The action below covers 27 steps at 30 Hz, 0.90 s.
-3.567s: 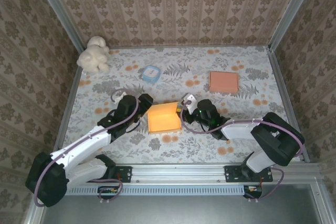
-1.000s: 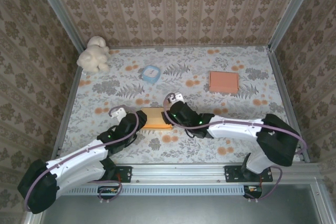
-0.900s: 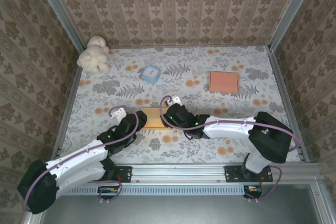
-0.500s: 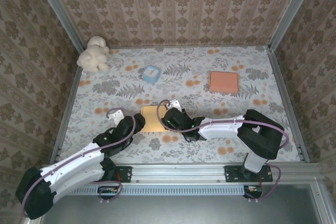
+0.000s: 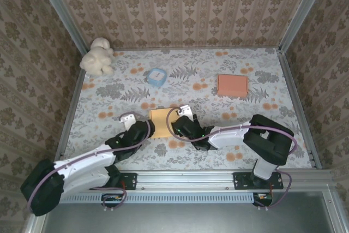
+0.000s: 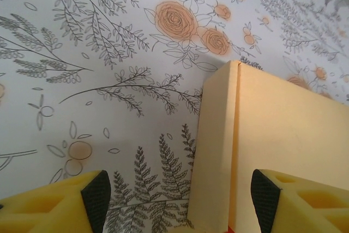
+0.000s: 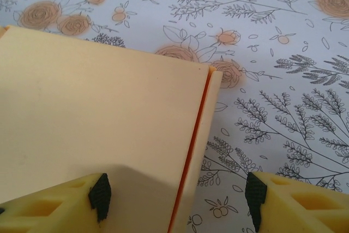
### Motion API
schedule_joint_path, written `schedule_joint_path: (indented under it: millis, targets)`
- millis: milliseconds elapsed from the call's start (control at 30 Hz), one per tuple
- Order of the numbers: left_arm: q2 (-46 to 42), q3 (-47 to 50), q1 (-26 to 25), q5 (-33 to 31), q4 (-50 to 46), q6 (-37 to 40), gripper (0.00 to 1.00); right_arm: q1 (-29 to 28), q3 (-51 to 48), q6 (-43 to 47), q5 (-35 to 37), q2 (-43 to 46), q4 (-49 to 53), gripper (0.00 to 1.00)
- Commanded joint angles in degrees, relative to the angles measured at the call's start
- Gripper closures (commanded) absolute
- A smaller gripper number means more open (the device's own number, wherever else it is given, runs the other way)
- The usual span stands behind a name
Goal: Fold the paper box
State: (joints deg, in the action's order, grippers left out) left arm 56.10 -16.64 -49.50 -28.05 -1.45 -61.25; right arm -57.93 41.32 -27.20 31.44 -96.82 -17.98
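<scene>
While lying flat on floral-patterned surface point(image 5: 109, 96), likely light, thin and quick to crease: flat orange paper box point(image 5: 160, 122). Straddled at opposite edges by left pincer point(image 6: 180, 192) and right pincer point(image 7: 177, 189), both spread wide, holding nothing. Best pinched by a side flap.

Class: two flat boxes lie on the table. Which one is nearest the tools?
The paler yellow-orange box, lying between the left tool and right tool; the redder box lies apart, far right.

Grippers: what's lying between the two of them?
The orange paper box lies flat between the left gripper and the right gripper, as the top view shows.
</scene>
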Motion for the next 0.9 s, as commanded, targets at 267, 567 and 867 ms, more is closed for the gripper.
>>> schedule_joint_path:
  millis: [267, 567, 867]
  targets:
    - [18.6, -6.47, -0.56, -0.77, 18.08, 9.83, 0.44, -0.16, -7.8, -4.08, -2.82, 1.46, -5.29, 0.32]
    - [28.8, -8.83, -0.52, 5.26, 29.66, 20.16, 0.62, 2.98, -8.1, -3.43, -3.88, 10.15, 0.1, 0.32]
    - [38.96, -14.46, -0.61, 13.85, 36.95, 22.62, 0.66, 11.71, -12.12, -4.63, -9.09, 15.42, 0.41, 0.32]
